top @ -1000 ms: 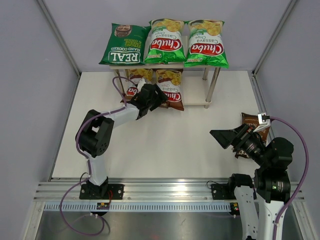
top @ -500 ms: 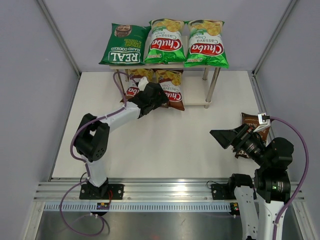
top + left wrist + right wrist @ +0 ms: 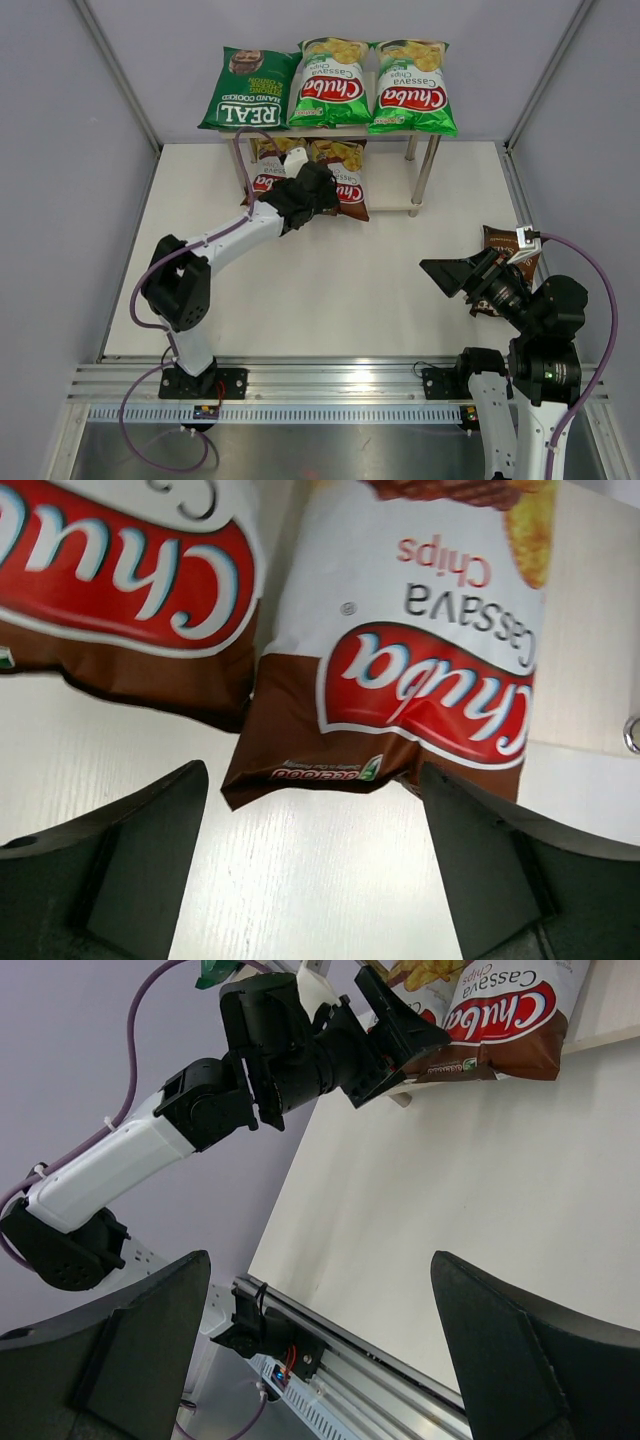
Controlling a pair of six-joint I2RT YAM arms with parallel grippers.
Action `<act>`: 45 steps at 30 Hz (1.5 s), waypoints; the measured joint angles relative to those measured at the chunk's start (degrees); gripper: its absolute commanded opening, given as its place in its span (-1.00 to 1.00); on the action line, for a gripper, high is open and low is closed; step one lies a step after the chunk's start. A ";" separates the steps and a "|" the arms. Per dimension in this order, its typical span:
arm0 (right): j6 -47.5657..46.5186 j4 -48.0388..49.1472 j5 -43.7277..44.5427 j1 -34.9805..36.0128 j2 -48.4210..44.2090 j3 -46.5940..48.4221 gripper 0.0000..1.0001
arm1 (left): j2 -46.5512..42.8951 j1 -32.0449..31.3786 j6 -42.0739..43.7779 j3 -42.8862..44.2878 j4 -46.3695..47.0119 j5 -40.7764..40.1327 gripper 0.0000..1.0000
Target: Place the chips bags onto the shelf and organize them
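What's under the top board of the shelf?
Two brown-red Chuba bags, left and right, lie on the lower board. Their far ends are hidden beneath the bags on top.

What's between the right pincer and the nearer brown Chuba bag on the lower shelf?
Nothing: the top view shows only bare white table between the right pincer and that brown Chuba bag.

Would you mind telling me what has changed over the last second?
The left arm drew back from the shelf, carrying the left gripper slightly up and away; its jaws now stand open just short of the right brown-red bag, not gripping. The right gripper, the dark brown bag and the three top bags stayed put.
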 measured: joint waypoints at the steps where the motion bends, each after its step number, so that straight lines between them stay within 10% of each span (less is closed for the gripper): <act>1: 0.04 0.13 0.00 0.00 0.00 0.00 0.99 | -0.28 -0.20 1.51 0.00 0.68 0.09 0.72; 9: 0.35 0.39 -0.04 0.00 0.00 0.00 0.99 | 0.90 -2.01 12.11 4.68 6.60 2.64 0.36; 17: -8.41 -2.73 9.01 0.24 2.27 0.17 0.99 | -1.88 -6.86 18.84 0.09 11.72 5.62 0.56; 20: -10.64 -4.52 17.27 0.28 8.09 0.24 0.99 | -8.87 -11.19 18.01 -6.34 10.88 5.75 0.98; 32: -11.82 -2.25 53.64 -2.64 30.95 -0.46 0.99 | -42.99 -14.99 10.45 -28.17 1.01 18.75 0.98; 45: -19.23 11.69 53.55 -20.31 52.02 2.54 0.99 | -65.29 -15.61 14.16 -33.81 -14.14 24.98 0.98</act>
